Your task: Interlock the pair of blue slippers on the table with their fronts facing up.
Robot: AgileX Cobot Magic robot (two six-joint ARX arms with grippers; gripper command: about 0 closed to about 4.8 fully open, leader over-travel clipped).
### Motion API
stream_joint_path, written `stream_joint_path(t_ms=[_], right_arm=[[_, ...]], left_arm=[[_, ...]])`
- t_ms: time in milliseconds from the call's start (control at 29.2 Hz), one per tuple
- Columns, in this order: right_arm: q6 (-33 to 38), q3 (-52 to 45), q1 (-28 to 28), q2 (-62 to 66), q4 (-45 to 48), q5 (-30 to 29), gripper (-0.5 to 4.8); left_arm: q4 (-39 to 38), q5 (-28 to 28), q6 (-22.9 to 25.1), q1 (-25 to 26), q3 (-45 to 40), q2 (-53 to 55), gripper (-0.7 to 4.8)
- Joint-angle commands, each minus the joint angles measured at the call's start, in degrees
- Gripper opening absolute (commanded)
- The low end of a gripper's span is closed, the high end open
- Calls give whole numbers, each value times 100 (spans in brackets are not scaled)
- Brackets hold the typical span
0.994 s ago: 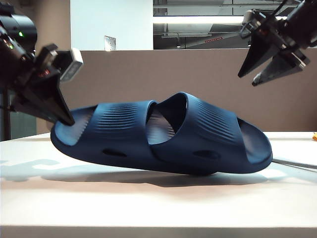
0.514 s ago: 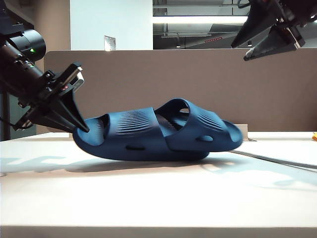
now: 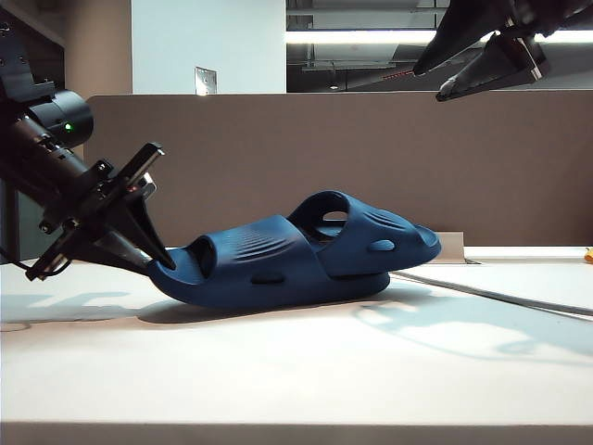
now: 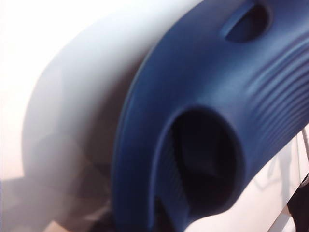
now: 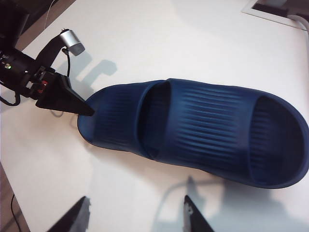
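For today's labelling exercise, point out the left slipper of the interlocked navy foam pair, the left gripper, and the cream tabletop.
Left navy foam slipper (image 3: 243, 264): exterior view, ribbed strap.
Left gripper (image 3: 151, 250): exterior view, fingertips at the slipper's left end.
Cream matte tabletop (image 5: 159, 38): right wrist view, bare surface beyond the slippers.

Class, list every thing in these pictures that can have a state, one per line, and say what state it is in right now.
Pair of blue slippers: interlocked, straps up, resting on the table.
Left gripper: low at the slippers' left end, its fingers at the toe rim; whether it grips cannot be told.
Right gripper: open, raised above the slippers, holding nothing.
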Motion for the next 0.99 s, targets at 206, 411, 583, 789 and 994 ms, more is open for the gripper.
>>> stream_joint_path(t_ms=[206,411,583,789,994], right_arm=[[-9,22,17,-44,33,-17,243],[-11,20,20,-44,7,-17,243],[-33,20,20,-44,-83,-17,243],[-39,20,17,-44,-92,-13,243],[-63,20,15,-44,-92,4,243]], left_arm=[[-9,-9,48,-7,20,-17,104],[35,-299,105,-7,20,-17,154],[22,-527,317,-2,20,-20,157],[24,-645,334,94,26,-35,228],[-223,-623,546,372,26,-273,229]])
